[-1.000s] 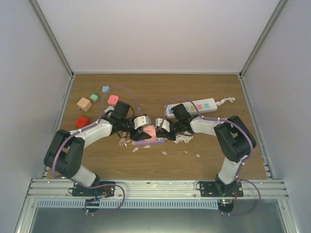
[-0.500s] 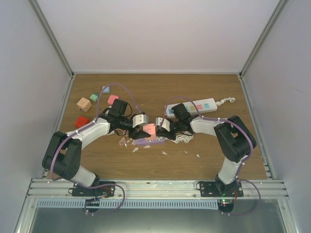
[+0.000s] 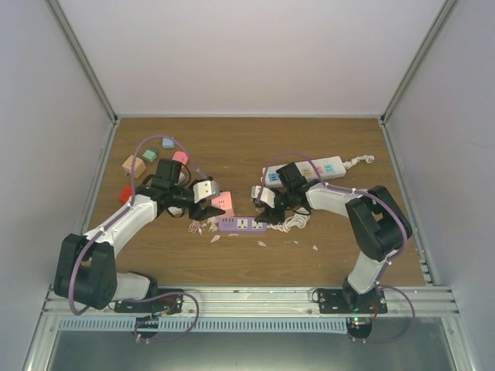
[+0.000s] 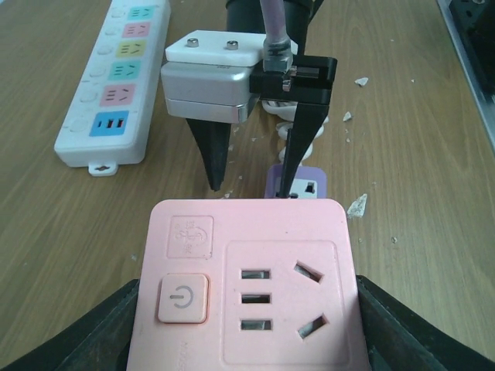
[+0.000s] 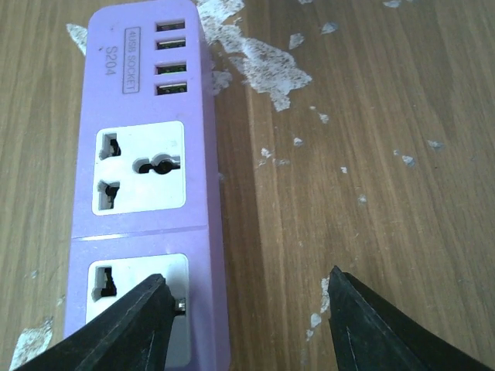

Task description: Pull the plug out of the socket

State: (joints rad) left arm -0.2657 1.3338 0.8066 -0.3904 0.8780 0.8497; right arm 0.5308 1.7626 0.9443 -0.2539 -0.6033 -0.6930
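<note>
Long purple plastic socket strip (image 3: 242, 224) lies flat, its long axis running straight ahead from my right pincer (image 5: 247, 309). That pincer hangs over the strip's near end, jaws partway apart and gripping nothing. The pink square plastic plug (image 4: 244, 290) is clamped in my left pincer (image 3: 215, 207), apart from the strip just beyond it. Looks unplugged to me, and the left arm's got it.

White power strip (image 3: 322, 167) right; coloured cubes (image 3: 129, 165) left

Bright, even light; soft shadows, sharp focus.
</note>
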